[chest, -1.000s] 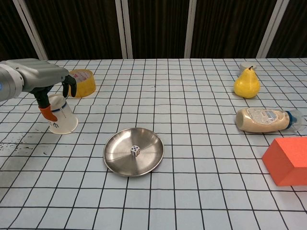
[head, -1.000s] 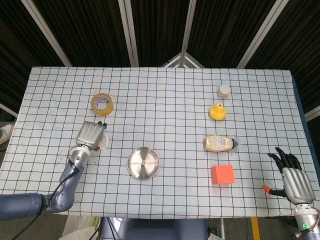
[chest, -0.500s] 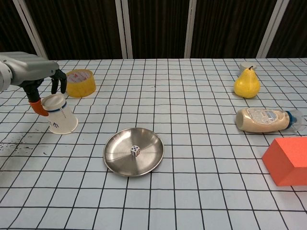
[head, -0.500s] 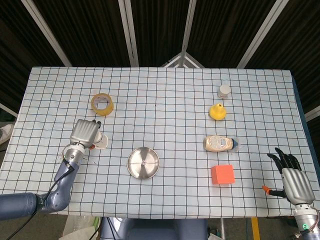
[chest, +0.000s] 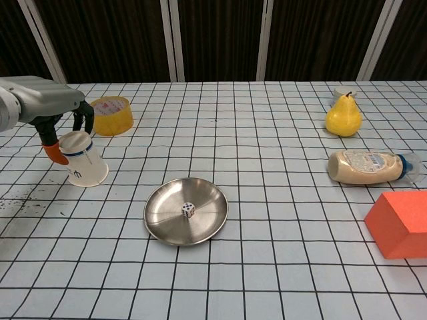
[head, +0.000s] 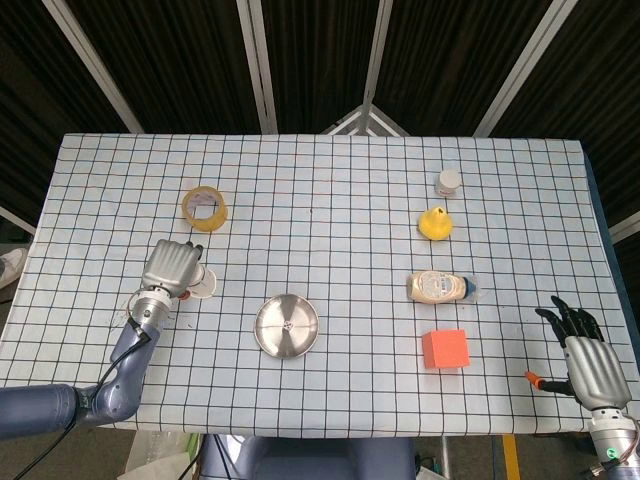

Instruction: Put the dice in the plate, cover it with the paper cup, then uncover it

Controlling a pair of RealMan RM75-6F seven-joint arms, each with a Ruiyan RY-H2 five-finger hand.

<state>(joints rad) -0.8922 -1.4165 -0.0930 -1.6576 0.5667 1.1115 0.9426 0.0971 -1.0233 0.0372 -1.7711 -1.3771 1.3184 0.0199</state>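
We see the dice (chest: 189, 210) lying in the middle of the metal plate (chest: 212, 223) near the front of the table (chest: 267, 133). The paper cup (chest: 85, 160) stands upside down on the table, to the left of the plate and well apart from it. The left hand (chest: 57, 110) is over the top of the cup with its fingers curved down around it, but we cannot tell if they really grip the cup or only are close to it. The right hand (head: 588, 362) is at the front right edge of the table, with its fingers spread, and it holds nothing. A roll of yellow tape (chest: 111, 115) is behind the cup. On the right side are a pear (chest: 343, 117), a lying bottle (chest: 367, 167) and an orange block (chest: 400, 223).
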